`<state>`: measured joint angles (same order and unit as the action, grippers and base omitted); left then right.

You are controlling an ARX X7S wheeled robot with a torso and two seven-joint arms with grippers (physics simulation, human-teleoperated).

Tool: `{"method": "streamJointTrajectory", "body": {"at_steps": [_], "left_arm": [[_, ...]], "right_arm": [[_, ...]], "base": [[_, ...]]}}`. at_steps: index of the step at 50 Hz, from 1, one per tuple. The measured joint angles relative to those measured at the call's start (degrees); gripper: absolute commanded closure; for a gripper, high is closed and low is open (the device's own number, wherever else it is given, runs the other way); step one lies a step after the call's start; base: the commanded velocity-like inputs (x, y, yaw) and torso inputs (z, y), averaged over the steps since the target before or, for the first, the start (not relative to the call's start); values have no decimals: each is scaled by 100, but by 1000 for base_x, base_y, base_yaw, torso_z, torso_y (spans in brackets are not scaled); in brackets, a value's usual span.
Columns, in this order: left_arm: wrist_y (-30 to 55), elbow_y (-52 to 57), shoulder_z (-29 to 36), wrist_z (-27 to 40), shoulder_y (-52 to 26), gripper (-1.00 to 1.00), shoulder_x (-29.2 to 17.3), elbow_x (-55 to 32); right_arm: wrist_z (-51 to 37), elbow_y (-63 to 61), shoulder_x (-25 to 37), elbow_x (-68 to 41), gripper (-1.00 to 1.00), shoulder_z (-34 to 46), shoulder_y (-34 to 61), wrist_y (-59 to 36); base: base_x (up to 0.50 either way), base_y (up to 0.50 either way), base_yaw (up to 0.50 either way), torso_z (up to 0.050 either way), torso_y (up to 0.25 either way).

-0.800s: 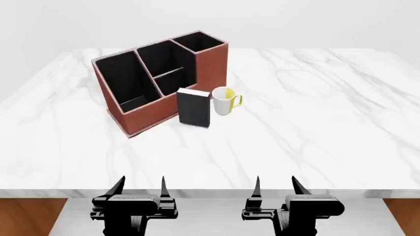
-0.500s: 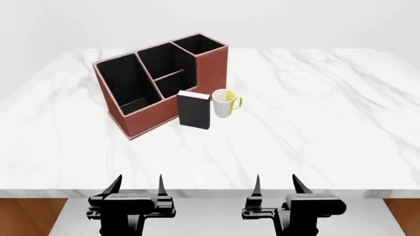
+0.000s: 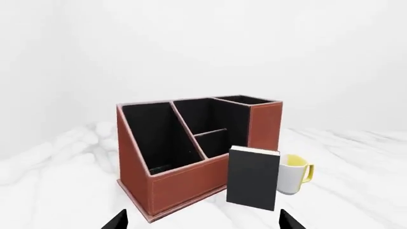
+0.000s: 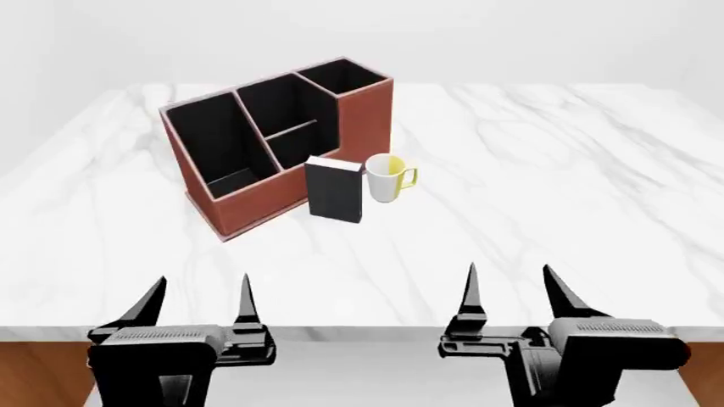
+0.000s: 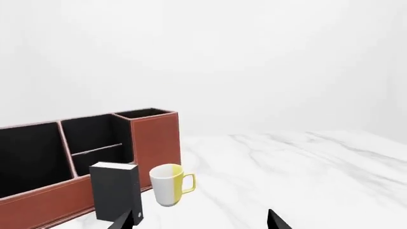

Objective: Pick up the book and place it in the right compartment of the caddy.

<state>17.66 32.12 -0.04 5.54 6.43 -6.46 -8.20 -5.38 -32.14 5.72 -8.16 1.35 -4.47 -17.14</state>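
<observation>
While both arms hover low at the frame's bottom edge, I see the left gripper and right gripper spread wide, holding nothing. Above them, left of centre on the marble table, the book stands upright beside the mug, against the caddy. Its right compartment sits farthest back.

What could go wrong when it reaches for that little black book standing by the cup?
The book stands upright right beside the mug and against the caddy, so a pincer closing on it may well bump the mug or tip the book over. Both the left pincer and the right pincer are open and far off at the table edge. The right compartment is tall with a small square mouth, so the book could catch on its rim.
</observation>
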Motion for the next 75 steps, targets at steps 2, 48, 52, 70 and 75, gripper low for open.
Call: {"method": "streamJointTrajectory", "body": {"at_steps": [2, 48, 52, 70, 75], "left_arm": [[73, 197, -22, 15, 47, -100, -27, -58], [221, 1174, -51, 321, 371, -100, -317, -462], [217, 1188, -46, 345, 377, -100, -336, -478], [186, 1217, -4, 466, 395, -100, -439, -550], [169, 1217, 20, 508, 398, -100, -476, -574]], "right_arm": [[-23, -172, 27, -38, -100, -9, -32, -56], [-252, -1000, 375, -472, -100, 37, -240, -88], [-270, -998, 396, -483, -100, 56, -244, -84], [-355, -984, 492, -520, -100, 136, -253, -48], [-390, -977, 524, -545, -100, 157, -258, -13]], "base": [[0, 0, 0, 0, 0], [369, 0, 0, 0, 0], [500, 0, 0, 0, 0], [500, 0, 0, 0, 1], [500, 0, 0, 0, 2]]}}
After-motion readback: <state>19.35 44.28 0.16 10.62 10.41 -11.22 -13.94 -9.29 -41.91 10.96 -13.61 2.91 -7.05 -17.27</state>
